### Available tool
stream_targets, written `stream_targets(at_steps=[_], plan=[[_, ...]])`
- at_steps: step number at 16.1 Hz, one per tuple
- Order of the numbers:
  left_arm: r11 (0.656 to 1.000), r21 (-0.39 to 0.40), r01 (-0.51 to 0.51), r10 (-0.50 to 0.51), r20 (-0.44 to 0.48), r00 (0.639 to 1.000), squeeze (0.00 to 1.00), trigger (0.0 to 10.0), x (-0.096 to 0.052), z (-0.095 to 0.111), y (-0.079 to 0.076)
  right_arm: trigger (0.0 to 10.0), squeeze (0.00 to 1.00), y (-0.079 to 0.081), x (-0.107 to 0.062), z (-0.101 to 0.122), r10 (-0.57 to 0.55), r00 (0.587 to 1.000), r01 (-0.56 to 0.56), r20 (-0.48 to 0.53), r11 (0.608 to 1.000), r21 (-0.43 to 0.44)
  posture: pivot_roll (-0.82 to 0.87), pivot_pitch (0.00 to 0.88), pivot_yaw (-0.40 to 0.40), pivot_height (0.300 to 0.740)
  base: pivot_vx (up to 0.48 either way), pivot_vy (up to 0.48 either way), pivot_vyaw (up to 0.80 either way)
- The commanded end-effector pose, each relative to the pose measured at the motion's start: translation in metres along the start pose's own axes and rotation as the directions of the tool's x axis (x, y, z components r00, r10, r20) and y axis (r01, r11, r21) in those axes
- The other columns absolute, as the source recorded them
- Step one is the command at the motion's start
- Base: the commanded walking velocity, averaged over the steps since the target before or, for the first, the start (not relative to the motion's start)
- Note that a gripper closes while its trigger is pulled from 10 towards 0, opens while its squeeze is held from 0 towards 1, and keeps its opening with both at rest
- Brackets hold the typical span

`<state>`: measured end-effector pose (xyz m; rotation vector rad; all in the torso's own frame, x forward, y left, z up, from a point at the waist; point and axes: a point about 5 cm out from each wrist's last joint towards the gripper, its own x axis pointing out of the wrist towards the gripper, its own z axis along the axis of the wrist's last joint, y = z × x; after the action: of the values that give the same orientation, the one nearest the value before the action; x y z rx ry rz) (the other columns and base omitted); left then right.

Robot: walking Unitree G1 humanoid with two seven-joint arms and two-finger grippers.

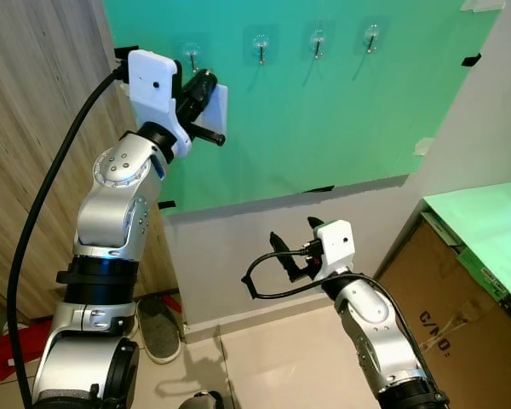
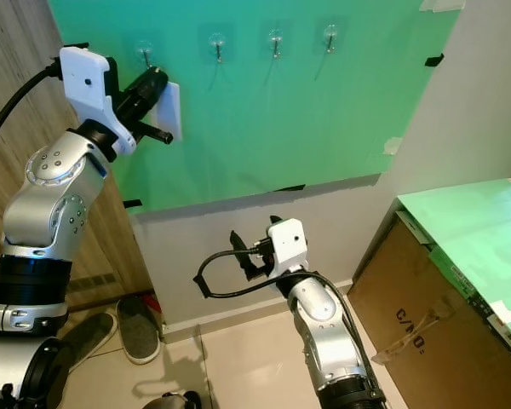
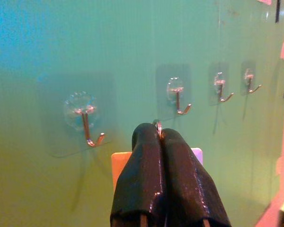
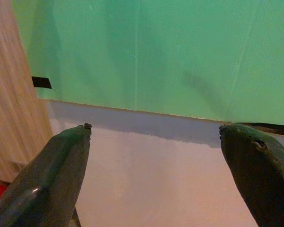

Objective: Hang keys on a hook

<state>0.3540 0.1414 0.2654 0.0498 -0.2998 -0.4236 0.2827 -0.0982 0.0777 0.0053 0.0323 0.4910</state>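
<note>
In the upper left of the head views the left gripper [image 1: 206, 100] is raised to the green board [image 1: 324, 128], its fingers pinched together on a small metal key ring [image 3: 157, 124] with a white tag [image 1: 217, 111] hanging below. In the left wrist view the ring sits between the first hook [image 3: 87, 127] and the second hook [image 3: 179, 101], level with the first and a little below the second. To hang it well, the ring probably needs lifting above a hook's upturned tip, pressing toward the board, then lowering. Two more hooks [image 1: 317, 41] lie to the right. The right gripper [image 1: 291, 256] hangs low at centre, fingers wide apart, holding nothing. A cardboard box [image 1: 460, 315] sits lower right, shoes [image 1: 157, 328] lower left.
</note>
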Motion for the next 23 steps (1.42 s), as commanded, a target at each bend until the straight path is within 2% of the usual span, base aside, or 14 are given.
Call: stream_targets(at_steps=[1, 5, 9, 11, 12, 13, 15, 17, 19, 20, 21, 22, 23], plan=[[1.000, -0.023, 0.016, -0.016, 0.002, 1.000, 0.00, 10.0, 0.005, 0.004, -0.001, 10.0, 0.00, -0.001, 0.000, 0.004, 0.003, 1.000, -0.003, 0.015, 1.000, -0.008, 0.00, 0.000, 0.011, 0.740, 0.000, 0.000, 0.00], [0.983, -0.184, -0.017, 0.011, -0.035, 0.999, 0.00, 10.0, 0.017, -0.007, 0.009, 10.0, 0.00, 0.000, 0.001, 0.004, 0.013, 1.000, -0.013, 0.013, 1.000, -0.005, -0.01, 0.000, 0.022, 0.740, 0.000, 0.000, 0.00], [0.960, -0.276, -0.036, 0.024, -0.045, 0.999, 0.00, 10.0, 0.021, -0.012, 0.014, 10.0, 0.00, 0.000, 0.001, 0.003, 0.012, 1.000, -0.012, 0.012, 1.000, -0.003, -0.02, 0.000, 0.029, 0.740, 0.000, 0.000, 0.00], [0.955, -0.295, -0.046, 0.034, -0.044, 0.998, 0.00, 10.0, 0.020, -0.013, 0.017, 10.0, 0.00, 0.000, 0.000, 0.003, 0.011, 1.000, -0.011, 0.012, 1.000, -0.004, -0.02, 0.000, 0.032, 0.740, 0.000, 0.000, 0.00], [0.960, -0.277, -0.043, 0.035, -0.034, 0.999, 0.00, 10.0, 0.018, -0.011, 0.017, 10.0, 0.00, -0.001, 0.000, 0.003, 0.009, 1.000, -0.009, 0.013, 1.000, -0.004, -0.03, 0.000, 0.038, 0.740, 0.000, 0.000, 0.00], [0.975, -0.217, -0.046, 0.043, -0.015, 0.999, 0.00, 10.0, 0.016, -0.007, 0.017, 10.0, 0.00, -0.001, -0.001, 0.002, 0.007, 1.000, -0.007, 0.012, 1.000, -0.005, -0.03, 0.000, 0.036, 0.740, 0.000, 0.000, 0.00], [0.988, -0.144, -0.046, 0.050, 0.028, 0.998, 0.00, 10.0, 0.014, 0.001, 0.016, 10.0, 0.00, -0.001, -0.002, 0.002, 0.009, 1.000, -0.009, 0.012, 1.000, -0.005, -0.03, 0.000, 0.032, 0.740, 0.000, 0.000, 0.00], [0.992, -0.108, -0.065, 0.072, 0.067, 0.995, 0.00, 10.0, 0.014, 0.009, 0.016, 10.0, 0.00, 0.000, -0.002, 0.001, 0.013, 1.000, -0.013, 0.010, 1.000, -0.005, -0.02, 0.000, 0.029, 0.740, 0.000, 0.000, 0.00], [0.998, -0.019, -0.067, 0.068, 0.083, 0.994, 0.00, 10.0, 0.008, 0.012, 0.014, 10.0, 0.00, -0.001, -0.001, 0.002, 0.003, 1.000, -0.003, 0.009, 1.000, -0.009, -0.02, 0.000, 0.033, 0.740, 0.000, 0.000, 0.00], [0.996, 0.025, -0.082, 0.080, 0.070, 0.994, 0.00, 10.0, -0.010, 0.003, 0.010, 10.0, 0.00, -0.006, -0.007, 0.009, -0.045, 0.998, 0.046, 0.035, 0.999, -0.019, -0.03, 0.000, 0.041, 0.740, 0.000, 0.000, 0.00], [0.996, 0.033, -0.082, 0.082, 0.021, 0.996, 0.00, 10.0, -0.036, -0.014, 0.001, 10.0, 0.00, -0.011, -0.017, 0.017, -0.081, 0.994, 0.083, 0.071, 0.996, -0.036, -0.02, 0.000, 0.038, 0.740, 0.000, 0.000, 0.00], [0.995, 0.033, -0.092, 0.092, -0.022, 0.995, 0.00, 10.0, -0.053, -0.027, -0.005, 10.0, 0.00, -0.012, -0.024, 0.022, -0.088, 0.992, 0.093, 0.089, 0.994, -0.056, -0.02, 0.000, 0.035, 0.740, 0.000, 0.000, 0.00], [0.988, 0.028, -0.153, 0.155, -0.131, 0.979, 0.00, 10.0, -0.091, -0.055, -0.014, 10.0, 0.00, -0.017, -0.041, 0.031, -0.120, 0.985, 0.131, 0.123, 0.987, -0.089, -0.02, 0.000, 0.026, 0.740, 0.000, 0.000, 0.00]])
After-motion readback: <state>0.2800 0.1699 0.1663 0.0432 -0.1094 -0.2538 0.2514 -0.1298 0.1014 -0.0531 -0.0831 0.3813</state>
